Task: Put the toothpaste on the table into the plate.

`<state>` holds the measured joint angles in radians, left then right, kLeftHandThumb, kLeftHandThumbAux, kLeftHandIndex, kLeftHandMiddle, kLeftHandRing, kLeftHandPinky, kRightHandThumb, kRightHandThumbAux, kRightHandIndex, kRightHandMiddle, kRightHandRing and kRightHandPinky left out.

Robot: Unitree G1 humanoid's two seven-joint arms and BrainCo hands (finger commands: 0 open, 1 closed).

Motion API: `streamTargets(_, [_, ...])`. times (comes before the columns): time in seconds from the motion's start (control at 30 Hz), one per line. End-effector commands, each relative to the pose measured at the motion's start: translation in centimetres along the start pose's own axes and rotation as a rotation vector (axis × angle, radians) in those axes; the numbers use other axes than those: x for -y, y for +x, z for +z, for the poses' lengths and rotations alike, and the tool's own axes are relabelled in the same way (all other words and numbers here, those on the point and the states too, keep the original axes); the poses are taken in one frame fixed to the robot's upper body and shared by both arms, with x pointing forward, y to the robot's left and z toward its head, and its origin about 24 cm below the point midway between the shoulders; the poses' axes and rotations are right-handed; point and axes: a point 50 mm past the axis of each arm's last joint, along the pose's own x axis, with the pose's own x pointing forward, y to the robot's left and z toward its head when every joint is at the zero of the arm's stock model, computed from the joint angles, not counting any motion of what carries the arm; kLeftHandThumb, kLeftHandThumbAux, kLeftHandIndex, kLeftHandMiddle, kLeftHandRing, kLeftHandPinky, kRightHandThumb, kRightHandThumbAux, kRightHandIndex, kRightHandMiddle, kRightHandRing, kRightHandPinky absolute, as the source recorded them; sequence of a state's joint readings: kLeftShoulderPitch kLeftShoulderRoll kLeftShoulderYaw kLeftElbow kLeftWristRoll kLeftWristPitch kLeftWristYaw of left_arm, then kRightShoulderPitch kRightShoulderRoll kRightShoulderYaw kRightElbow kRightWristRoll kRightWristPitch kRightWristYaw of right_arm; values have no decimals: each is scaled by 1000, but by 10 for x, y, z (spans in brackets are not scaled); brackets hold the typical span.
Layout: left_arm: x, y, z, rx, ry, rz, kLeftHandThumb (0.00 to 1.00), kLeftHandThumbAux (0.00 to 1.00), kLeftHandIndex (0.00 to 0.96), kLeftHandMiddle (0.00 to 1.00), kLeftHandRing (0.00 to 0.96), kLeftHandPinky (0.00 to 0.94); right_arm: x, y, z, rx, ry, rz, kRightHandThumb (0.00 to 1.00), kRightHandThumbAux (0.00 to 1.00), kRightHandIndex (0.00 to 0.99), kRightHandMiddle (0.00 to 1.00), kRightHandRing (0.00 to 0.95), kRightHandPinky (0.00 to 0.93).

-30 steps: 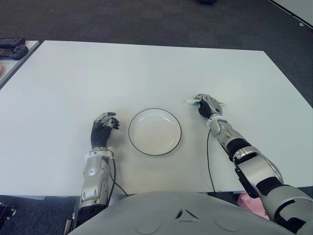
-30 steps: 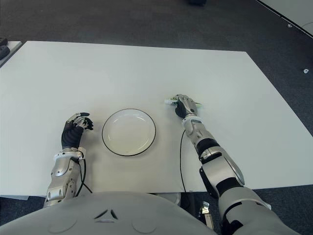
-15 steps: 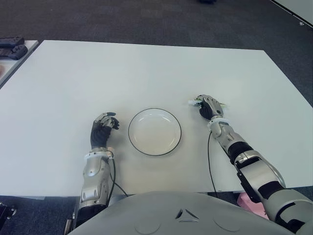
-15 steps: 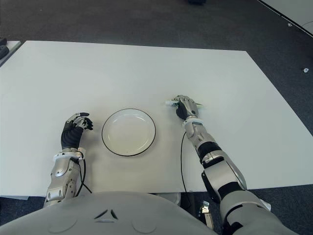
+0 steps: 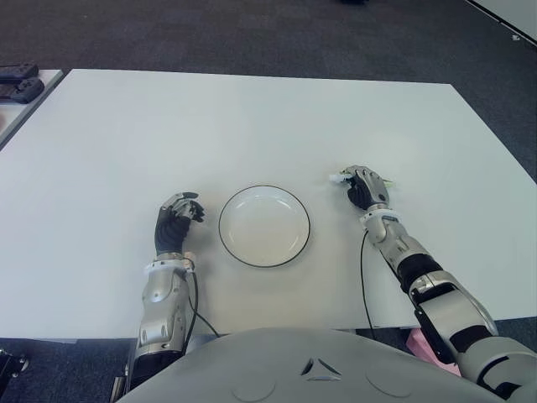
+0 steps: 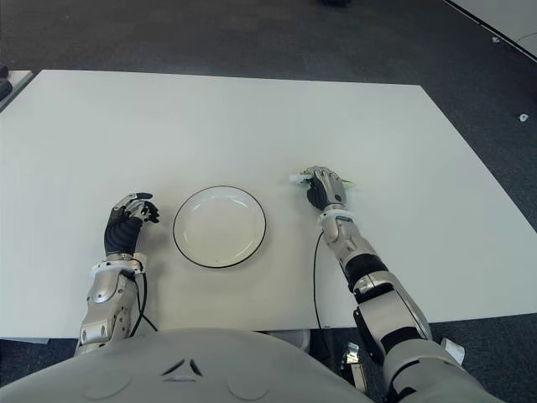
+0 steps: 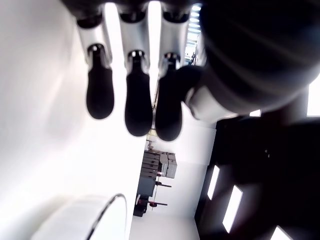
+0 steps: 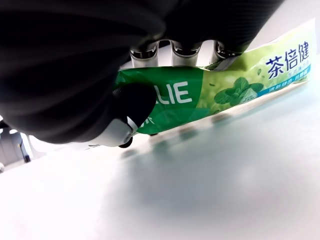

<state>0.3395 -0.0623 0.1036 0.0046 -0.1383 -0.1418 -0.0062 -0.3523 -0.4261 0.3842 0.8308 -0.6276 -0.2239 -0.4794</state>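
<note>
The right robot hand (image 5: 362, 186) is clamped around a green-and-white toothpaste tube (image 8: 220, 87), thumb pressing its printed face, just above the white bench (image 5: 252, 117) to the right of the black-rimmed plate (image 5: 264, 226). The left robot hand (image 5: 175, 222) shows left of the plate, fingers loosely curled and holding nothing.
</note>
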Motion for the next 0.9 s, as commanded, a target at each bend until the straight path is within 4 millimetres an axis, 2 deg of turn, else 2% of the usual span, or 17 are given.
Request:
streamTargets(0.03, [-1,-3,-12,-72,-5,22,705,721,435,617,604,588,7,-6,11,56,29,-57,950,663,369,482,578,727])
streamTargets(0.2, [-1,-3,-12,-70,-8,22,706,721,434,615,604,590,21,-13,30,144,63,-159,949,665,365,477,581,717])
streamTargets(0.43, [1,-3,-12,-73,-4,25,706,721,434,616,606,584,28,-22,50,239,151,-237,950,664,364,479,572,712])
streamTargets(0.6, [2,-3,-12,-76,-9,29,707,721,435,617,604,581,32,-28,74,332,238,-302,952,663,368,479,563,709])
streamTargets(0.63, [2,-3,-12,-76,-9,29,707,720,435,617,604,581,33,-29,77,347,251,-311,969,666,365,467,542,631])
streamTargets(0.73, [2,-3,-12,-76,-9,26,707,720,435,618,603,582,37,-30,85,397,290,-325,990,668,368,454,515,536])
streamTargets(0.9, [2,-3,-12,-76,-12,21,706,720,435,616,601,581,41,-35,100,494,337,-290,998,672,366,436,484,500])
